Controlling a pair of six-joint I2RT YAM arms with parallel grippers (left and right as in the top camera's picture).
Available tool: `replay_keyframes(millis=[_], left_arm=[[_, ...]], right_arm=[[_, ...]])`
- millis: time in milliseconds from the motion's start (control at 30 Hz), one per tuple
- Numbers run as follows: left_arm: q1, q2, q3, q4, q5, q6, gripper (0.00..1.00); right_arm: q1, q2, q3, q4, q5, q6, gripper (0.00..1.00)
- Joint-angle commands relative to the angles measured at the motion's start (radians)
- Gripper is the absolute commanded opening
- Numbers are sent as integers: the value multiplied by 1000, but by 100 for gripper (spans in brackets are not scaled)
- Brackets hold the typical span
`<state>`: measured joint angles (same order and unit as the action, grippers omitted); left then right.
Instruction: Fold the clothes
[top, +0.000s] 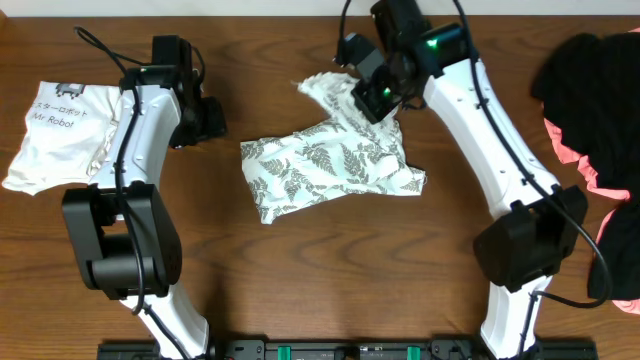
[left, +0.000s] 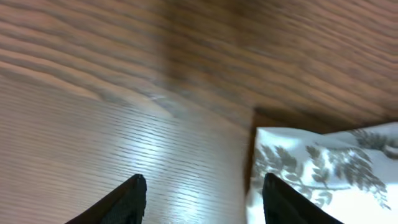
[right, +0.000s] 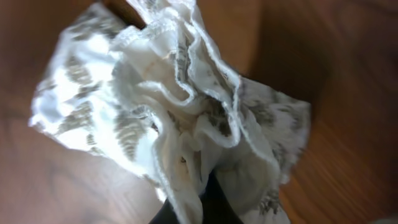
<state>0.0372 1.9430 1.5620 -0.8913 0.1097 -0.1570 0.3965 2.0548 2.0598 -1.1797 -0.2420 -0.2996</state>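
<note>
Brown wood-grain table (top: 300, 290) (glossy glare); fern-print clothes (top: 330, 165) bunched mid-surface.

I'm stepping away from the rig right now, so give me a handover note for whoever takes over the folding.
Left tool: open, empty, over bare table just left of the fern-print garment.
Right tool: shut on a bunched far edge of that garment, apparently raised off the table.
Garment: mid-table, in a rough crumpled lump.
Done: gathered loosely, no neat fold yet.
Left: spread it flat, then fold properly.
Off to the sides: Mr Robot shirt on the left, black and pink garments on the right.
</note>
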Motion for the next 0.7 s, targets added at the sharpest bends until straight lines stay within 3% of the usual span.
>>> replay_keyframes(millis=[0, 400, 667], left_arm=[[-39, 2, -7, -12, 53, 1, 60], [-248, 2, -7, 3, 55, -35, 60], [-300, 2, -7, 22, 55, -37, 60]], right_arm=[[-62, -2, 21, 9, 98, 53, 1], [-367, -3, 22, 3, 199, 51, 1], [-482, -3, 60, 21, 301, 40, 1]])
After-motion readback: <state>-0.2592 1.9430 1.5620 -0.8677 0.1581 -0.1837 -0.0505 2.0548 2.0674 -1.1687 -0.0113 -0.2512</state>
